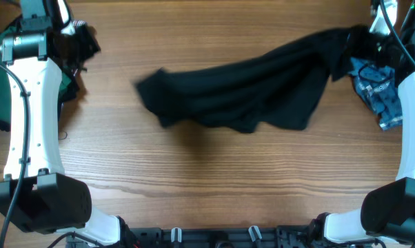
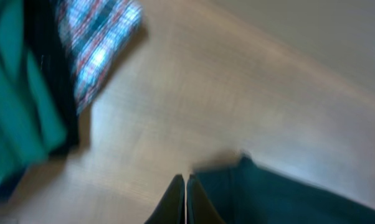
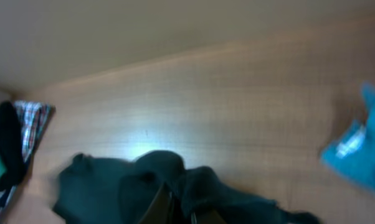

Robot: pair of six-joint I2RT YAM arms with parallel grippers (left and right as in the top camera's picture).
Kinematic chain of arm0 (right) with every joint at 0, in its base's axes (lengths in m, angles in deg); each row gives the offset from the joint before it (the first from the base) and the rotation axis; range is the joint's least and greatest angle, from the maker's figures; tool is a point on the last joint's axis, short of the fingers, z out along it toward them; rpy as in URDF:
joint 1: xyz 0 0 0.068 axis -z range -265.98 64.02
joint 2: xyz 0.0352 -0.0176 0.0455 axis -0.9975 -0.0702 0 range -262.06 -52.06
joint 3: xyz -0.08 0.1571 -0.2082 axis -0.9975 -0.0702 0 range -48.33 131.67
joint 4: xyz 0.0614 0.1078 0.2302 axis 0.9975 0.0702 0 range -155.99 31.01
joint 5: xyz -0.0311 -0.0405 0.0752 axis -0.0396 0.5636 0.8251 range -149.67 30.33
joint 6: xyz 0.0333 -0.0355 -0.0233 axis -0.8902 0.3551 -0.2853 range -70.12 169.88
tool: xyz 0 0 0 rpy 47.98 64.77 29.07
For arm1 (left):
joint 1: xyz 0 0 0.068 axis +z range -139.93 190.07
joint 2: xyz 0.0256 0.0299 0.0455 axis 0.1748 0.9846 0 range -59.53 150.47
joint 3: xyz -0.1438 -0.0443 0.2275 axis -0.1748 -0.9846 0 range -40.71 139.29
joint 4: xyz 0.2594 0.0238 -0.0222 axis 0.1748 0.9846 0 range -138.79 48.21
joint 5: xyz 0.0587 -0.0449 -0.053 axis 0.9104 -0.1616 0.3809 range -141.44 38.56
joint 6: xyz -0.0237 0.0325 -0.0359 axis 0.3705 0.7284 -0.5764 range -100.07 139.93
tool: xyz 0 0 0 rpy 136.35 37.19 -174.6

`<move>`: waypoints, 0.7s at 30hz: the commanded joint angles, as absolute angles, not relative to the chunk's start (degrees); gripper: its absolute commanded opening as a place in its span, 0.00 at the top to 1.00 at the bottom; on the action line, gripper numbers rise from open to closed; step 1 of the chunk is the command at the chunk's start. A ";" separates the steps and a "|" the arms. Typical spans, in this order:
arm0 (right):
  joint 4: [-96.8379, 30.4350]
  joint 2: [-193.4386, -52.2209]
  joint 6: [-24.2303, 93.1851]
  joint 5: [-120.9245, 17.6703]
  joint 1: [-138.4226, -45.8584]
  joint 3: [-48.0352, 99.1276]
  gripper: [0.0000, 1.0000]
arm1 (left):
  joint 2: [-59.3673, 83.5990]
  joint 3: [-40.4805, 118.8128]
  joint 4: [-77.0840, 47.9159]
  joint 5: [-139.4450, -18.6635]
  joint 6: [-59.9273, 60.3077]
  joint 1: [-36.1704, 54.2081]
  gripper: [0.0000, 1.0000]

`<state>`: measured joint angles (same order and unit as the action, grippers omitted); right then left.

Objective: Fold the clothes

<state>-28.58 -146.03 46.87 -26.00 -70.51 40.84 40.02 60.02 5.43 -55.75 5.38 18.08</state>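
Black garment (image 1: 242,93) hangs stretched in the air above the tabletop (image 1: 207,179), from left of centre up to the far right corner. Its right end is bunched at the right arm. Right claw (image 3: 177,210): fingers closed into the dark fabric, gripping it. Left claw (image 2: 185,200): fingers pressed together with only a thin seam between them and nothing held; view blurred. It sits near the far left corner, by the green cloth (image 2: 19,106) and plaid cloth (image 2: 97,50). Blue patterned cloth (image 1: 378,93) lies just beside the garment's right end.
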 commanded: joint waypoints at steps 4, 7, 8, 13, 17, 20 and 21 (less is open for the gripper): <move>-42.72 -146.36 46.72 -23.99 -73.31 41.08 0.96 | 39.80 60.87 -8.80 -56.15 2.65 18.54 0.96; -41.80 -146.36 46.74 -24.03 -74.75 41.05 0.95 | 39.80 60.87 -5.79 -58.51 2.71 18.54 0.96; -41.23 -146.36 46.72 -24.03 -75.04 41.05 0.96 | 39.80 60.87 -4.15 -59.16 2.71 18.54 0.96; -39.14 -146.36 46.72 -24.08 -75.52 41.05 0.09 | 40.26 60.83 2.43 -61.04 2.80 17.16 0.96; -38.59 -146.36 46.89 -25.37 -75.52 41.05 0.07 | 40.82 60.76 2.45 -61.02 2.76 14.32 0.94; -35.90 -146.36 46.87 -25.28 -75.54 41.05 0.05 | 43.01 60.76 0.81 -61.02 2.78 10.25 0.90; -34.52 -146.36 46.89 -25.30 -75.54 41.05 0.05 | 44.56 60.76 -0.17 -61.02 3.06 8.66 0.88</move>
<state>-36.40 -146.03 46.67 -25.21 -75.39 40.84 40.65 60.19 1.38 -60.21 3.15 12.48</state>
